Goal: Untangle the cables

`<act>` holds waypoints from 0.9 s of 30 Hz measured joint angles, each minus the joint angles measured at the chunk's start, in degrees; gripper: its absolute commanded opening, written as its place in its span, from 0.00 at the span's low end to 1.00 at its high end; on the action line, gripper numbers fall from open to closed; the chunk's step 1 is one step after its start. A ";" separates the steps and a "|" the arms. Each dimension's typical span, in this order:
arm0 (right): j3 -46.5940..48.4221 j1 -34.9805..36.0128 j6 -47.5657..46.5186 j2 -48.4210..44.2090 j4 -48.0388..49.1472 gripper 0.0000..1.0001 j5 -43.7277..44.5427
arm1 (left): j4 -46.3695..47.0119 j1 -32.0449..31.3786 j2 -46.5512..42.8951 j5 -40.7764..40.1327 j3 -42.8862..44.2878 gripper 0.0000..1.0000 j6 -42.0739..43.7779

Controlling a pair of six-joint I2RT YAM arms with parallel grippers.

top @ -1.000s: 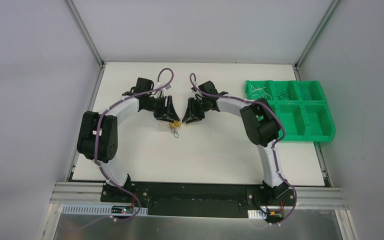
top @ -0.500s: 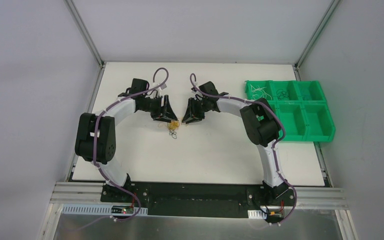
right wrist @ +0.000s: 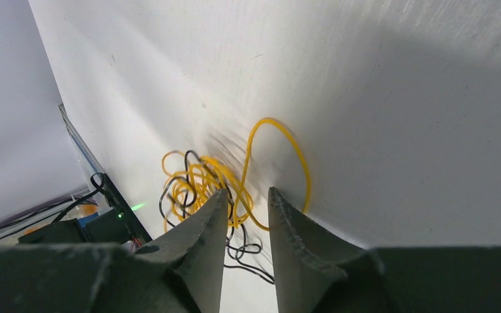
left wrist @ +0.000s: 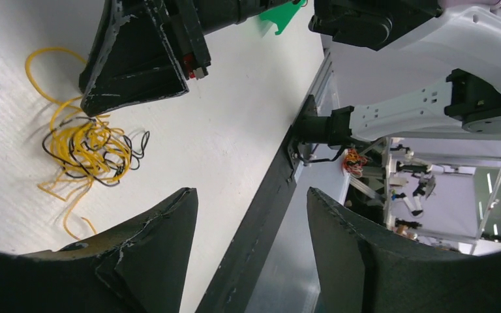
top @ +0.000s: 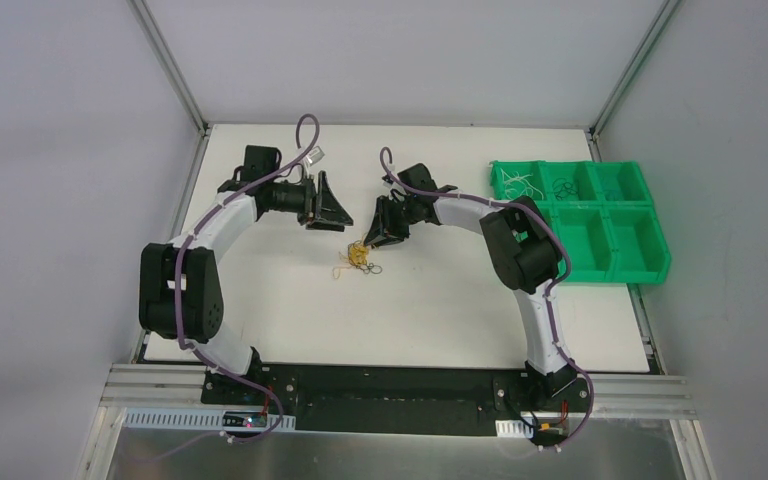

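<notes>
Pulling from this pose looks like the main hazard. The cables (top: 357,262) lie as one small yellow-and-black knot near the middle of the bench (top: 440,300), just at 7 o'clock from the right gripper (top: 370,238). Its jaws stand nearly closed with a yellow strand (right wrist: 280,130) looping up between them, and I cannot tell whether that strand is truly pinched. If it is, a pull toward 3 o'clock would probably drag the whole knot along, because the black wire (right wrist: 169,195) winds through the yellow coils and nothing pins the other side. The left gripper (top: 332,210) is released, its jaws wide and empty, at 10 o'clock from the knot and well apart from it, so there is no counter-hold. A hard tug could also cinch the loops tighter instead of freeing them. If the strand is only loosely caught, it is thin enough to slip out, and the knot would land in a new, less readable shape. When the left gripper goes in for the black wire, the risks are catching both colours at once, scraping the bench, or bumping the right gripper, since the knot is smaller than either one. The green tray (top: 640,262) at 3 o'clock holds separate wires, and a mixed clump carried there would spoil that sorting.
</notes>
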 measured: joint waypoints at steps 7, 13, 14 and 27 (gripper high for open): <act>-5.75 -0.61 -4.72 -5.09 -1.14 0.38 -0.48 | -1.42 0.98 0.00 -2.47 -0.96 0.48 -1.44; -7.30 -2.14 -8.46 -8.85 -4.44 0.39 -1.31 | -4.48 0.79 1.11 -11.32 -2.45 0.41 1.62; -7.30 -2.21 -8.44 -8.85 -4.44 0.38 -1.42 | -4.50 0.70 1.77 -11.85 -2.45 0.41 1.77; -6.60 -0.02 -5.09 -8.76 -3.56 0.39 -1.42 | -4.59 -7.72 9.38 -16.85 -0.72 0.39 2.60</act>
